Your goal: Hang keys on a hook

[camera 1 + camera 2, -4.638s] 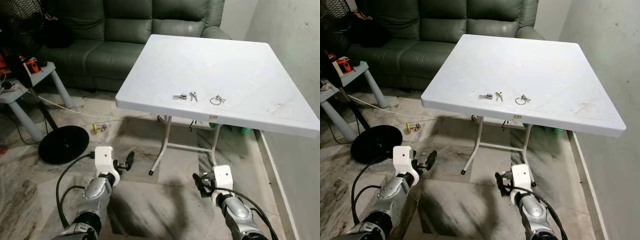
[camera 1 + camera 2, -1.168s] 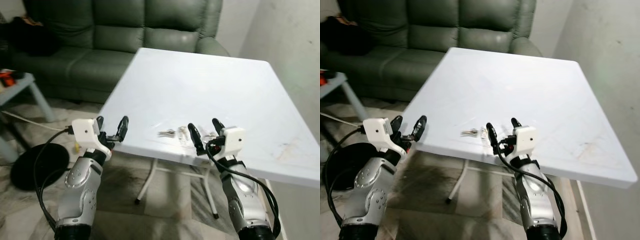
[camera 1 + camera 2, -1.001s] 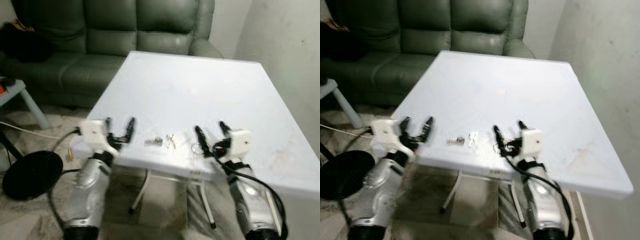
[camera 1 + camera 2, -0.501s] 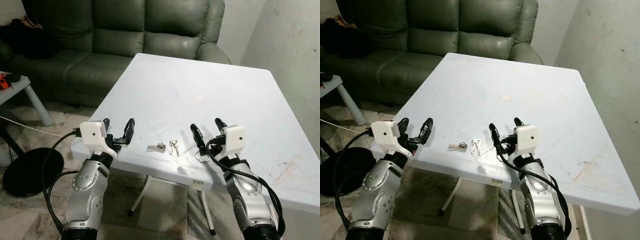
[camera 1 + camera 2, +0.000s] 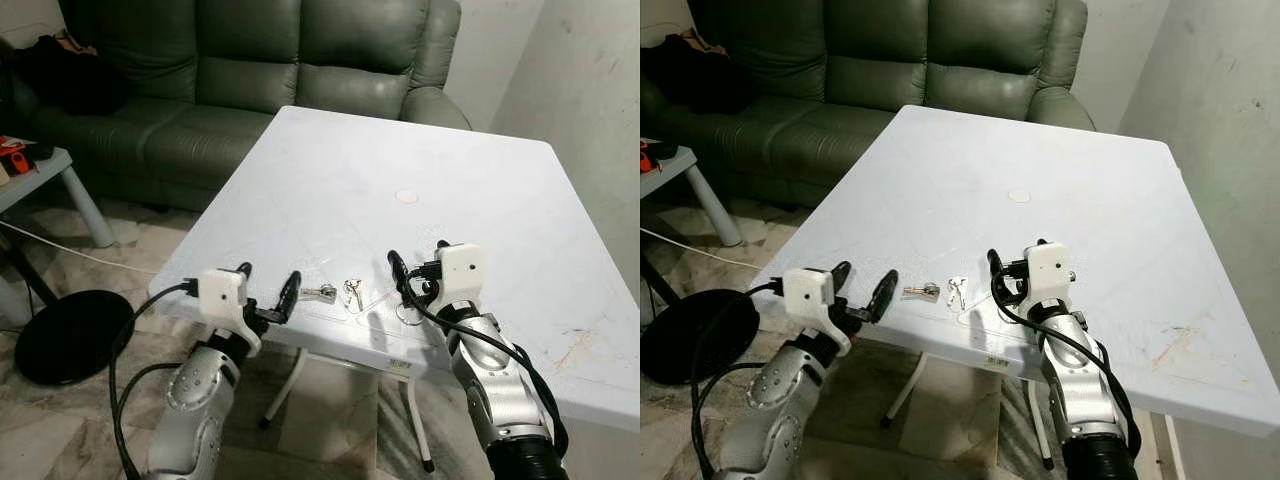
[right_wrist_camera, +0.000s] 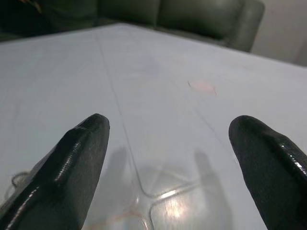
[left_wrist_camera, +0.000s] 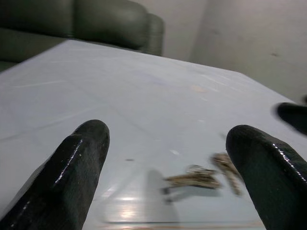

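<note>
White plastic tabletop carries the keys near its front edge, lying flat and untouched; a key ring seems to lie just beside them, under your right gripper, though it is partly hidden there. Nothing has been picked up yet, so you are at the very start of the task as I judge it: the grasp, the carry and the hanging are all left to do.

Your right gripper hovers low over the tabletop just right of the keys, its fingers spread wide and empty. Your left gripper sits at the front edge, left of the keys, its fingers also spread with nothing between them; in the left wrist view the keys lie ahead of the fingers and slightly toward one side.

No hook can be made out around the tabletop, the green sofa behind it or the bare wall at your right, so you will likely need to find it after lifting the keys.
</note>
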Tool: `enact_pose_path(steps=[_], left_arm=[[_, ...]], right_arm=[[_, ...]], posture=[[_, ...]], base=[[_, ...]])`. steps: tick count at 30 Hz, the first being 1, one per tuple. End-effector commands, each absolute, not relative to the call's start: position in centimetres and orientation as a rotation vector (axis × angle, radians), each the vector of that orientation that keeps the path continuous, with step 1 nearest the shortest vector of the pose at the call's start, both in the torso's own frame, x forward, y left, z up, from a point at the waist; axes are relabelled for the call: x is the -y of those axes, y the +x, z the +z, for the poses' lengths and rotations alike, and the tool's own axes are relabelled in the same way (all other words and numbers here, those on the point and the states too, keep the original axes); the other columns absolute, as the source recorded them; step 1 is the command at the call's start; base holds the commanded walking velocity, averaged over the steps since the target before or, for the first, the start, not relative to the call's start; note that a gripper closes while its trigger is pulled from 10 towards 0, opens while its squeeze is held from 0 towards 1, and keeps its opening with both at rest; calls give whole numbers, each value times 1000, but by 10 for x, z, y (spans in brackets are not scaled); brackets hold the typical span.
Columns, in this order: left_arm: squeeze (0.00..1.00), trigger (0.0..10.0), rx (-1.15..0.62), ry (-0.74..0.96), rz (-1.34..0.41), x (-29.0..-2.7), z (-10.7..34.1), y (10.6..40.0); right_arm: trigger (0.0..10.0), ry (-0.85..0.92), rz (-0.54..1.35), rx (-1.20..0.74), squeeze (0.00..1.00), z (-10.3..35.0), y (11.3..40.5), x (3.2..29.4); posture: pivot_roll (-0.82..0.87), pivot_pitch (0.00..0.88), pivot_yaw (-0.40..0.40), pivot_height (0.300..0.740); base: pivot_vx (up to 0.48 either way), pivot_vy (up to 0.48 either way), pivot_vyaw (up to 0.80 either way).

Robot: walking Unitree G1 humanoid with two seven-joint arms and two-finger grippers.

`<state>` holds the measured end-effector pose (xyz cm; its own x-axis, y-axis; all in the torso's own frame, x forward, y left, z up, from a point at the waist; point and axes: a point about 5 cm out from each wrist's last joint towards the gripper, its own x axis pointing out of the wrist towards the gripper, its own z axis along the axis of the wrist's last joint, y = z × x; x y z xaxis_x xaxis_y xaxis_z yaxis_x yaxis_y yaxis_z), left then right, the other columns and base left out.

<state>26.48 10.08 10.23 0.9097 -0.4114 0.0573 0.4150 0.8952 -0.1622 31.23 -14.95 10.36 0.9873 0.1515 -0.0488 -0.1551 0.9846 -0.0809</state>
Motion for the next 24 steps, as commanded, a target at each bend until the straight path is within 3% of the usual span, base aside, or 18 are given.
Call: enact_pose_path(steps=[1, 11, 24], left_arm=[[0, 10000, 41, -153, -463, -95, 107, 262], [0, 10000, 40, -134, -489, -93, 108, 260], [0, 10000, 47, -130, -510, -92, 112, 261]], right_arm=[[10000, -89, 135, -65, 0, 103, 313, 150], [10000, -158, 159, -139, 0, 82, 300, 167], [10000, -173, 205, -171, 0, 71, 288, 163]], posture=[[23, 0, -73, 715], [22, 0, -73, 715], [8, 0, -56, 715]], base=[[0, 0, 0], [0, 0, 0], [0, 0, 0]])
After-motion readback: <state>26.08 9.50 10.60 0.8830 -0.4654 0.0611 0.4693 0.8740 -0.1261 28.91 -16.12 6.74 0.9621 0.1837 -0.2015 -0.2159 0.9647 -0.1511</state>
